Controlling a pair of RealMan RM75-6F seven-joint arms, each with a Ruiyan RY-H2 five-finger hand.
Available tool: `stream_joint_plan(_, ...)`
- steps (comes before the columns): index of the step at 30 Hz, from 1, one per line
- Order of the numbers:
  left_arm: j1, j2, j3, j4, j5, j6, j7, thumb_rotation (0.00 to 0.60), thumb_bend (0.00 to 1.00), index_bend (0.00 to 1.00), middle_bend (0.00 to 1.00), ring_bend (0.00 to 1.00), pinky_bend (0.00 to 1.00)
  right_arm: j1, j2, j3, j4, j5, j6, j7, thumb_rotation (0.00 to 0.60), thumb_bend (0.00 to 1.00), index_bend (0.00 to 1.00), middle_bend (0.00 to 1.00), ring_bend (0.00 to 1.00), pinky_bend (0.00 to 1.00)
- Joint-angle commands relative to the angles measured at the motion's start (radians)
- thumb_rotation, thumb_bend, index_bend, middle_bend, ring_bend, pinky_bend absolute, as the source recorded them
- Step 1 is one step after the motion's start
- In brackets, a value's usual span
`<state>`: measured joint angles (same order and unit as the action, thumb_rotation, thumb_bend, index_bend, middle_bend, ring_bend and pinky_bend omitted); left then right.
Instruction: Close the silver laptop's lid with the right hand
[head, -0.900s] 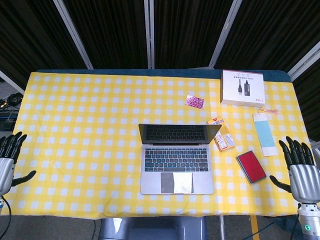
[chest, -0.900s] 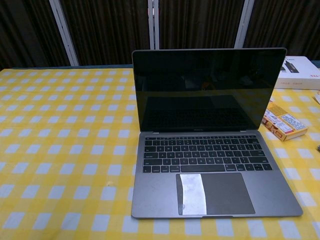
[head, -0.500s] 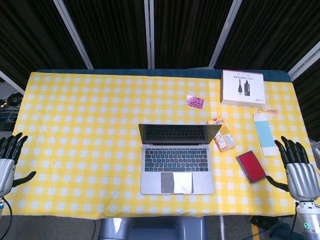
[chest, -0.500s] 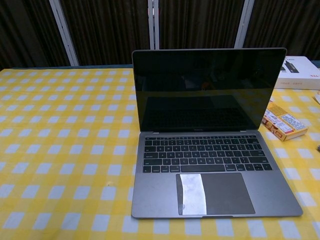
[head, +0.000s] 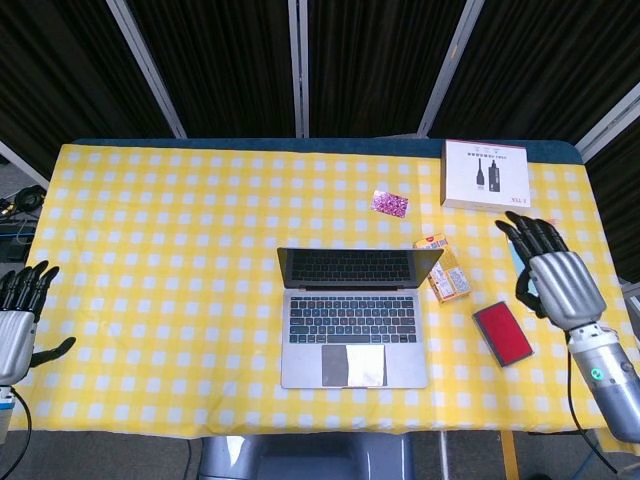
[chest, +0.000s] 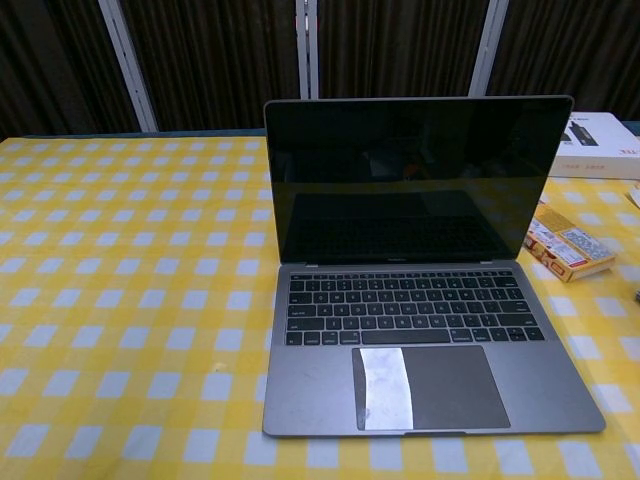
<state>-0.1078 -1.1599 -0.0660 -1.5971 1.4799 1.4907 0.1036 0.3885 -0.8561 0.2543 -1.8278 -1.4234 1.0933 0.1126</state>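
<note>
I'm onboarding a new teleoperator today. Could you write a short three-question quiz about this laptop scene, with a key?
1. True or false: the silver laptop has its lid shut.
2. Which thing lies nearest the right hand: A) the pink card, B) the red case, C) the white box?
3. Fill in: the left hand holds ____.

Key: 1 false, the lid stands open with a dark screen. 2 B. 3 nothing; its fingers are spread at the table's near left edge.
</note>
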Motion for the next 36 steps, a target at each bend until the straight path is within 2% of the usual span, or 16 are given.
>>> stream_joint_plan(1,-0.003,-0.002,-0.002,-0.001,-0.001,-0.003,0.003,0.600,0.00,0.00,0.00,0.00,0.00,0.156,0.062,0.060,-0.043,0.079,-0.200,0.026,0.600,1.00,0.01,0.04,0.00,0.00)
stream_joint_plan(9,-0.003,-0.012,0.002,0.006,0.000,-0.001,0.028,0.600,0.00,0.00,0.00,0.00,0.00,0.299,0.027,0.079,-0.046,0.240,-0.373,-0.011,0.600,1.00,0.05,0.09,0.00,0.02)
stream_joint_plan(13,-0.003,-0.013,0.003,0.007,-0.001,-0.001,0.028,0.600,0.00,0.00,0.00,0.00,0.00,0.337,0.007,0.079,-0.048,0.295,-0.405,-0.014,0.600,1.00,0.09,0.14,0.05,0.10)
stream_joint_plan(16,-0.003,-0.011,0.004,0.004,0.002,0.001,0.027,0.600,0.00,0.00,0.00,0.00,0.00,0.363,-0.007,0.064,-0.045,0.327,-0.430,-0.041,0.600,1.00,0.10,0.15,0.07,0.12)
stream_joint_plan(23,-0.002,-0.010,0.005,0.002,0.004,0.001,0.025,0.600,0.00,0.00,0.00,0.00,0.00,0.411,-0.042,0.028,-0.037,0.401,-0.457,-0.114,0.600,1.00,0.13,0.18,0.09,0.12)
stream_joint_plan(36,-0.003,-0.007,0.007,0.004,0.001,-0.005,0.017,0.600,0.00,0.00,0.00,0.00,0.00,0.474,-0.089,-0.021,-0.061,0.514,-0.434,-0.198,0.600,1.00,0.23,0.27,0.16,0.14)
